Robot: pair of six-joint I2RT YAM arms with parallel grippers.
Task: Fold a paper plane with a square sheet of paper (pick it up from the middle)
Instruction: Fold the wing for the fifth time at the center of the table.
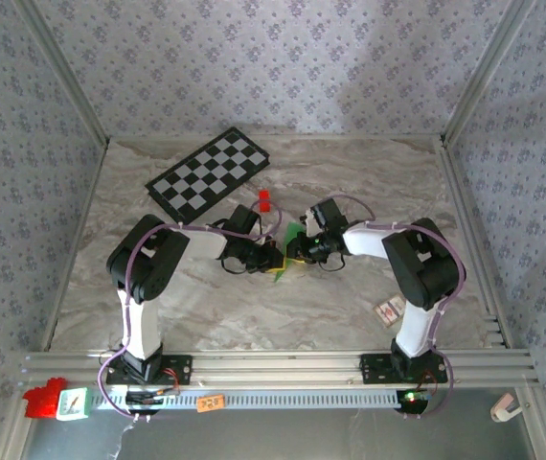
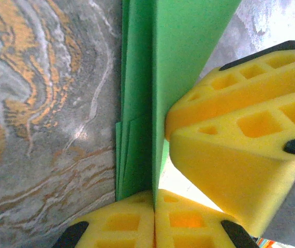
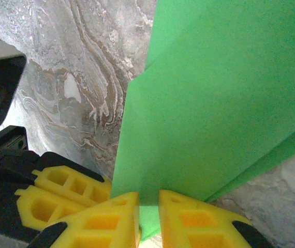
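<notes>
Left hand [image 2: 154,209], right hand [image 3: 148,206] (paper [image 3: 215,103] between)

green paper [image 1: 294,233] mostly hidden behind left tool [image 1: 274,260] and right tool [image 1: 296,251] overhead, its top cropped in wrist views

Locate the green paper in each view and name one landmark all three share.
Top external: paper near centre.
Left wrist: paper running down the middle.
Right wrist: paper across middle and right.
Shared landmark: the marbled table.
</notes>
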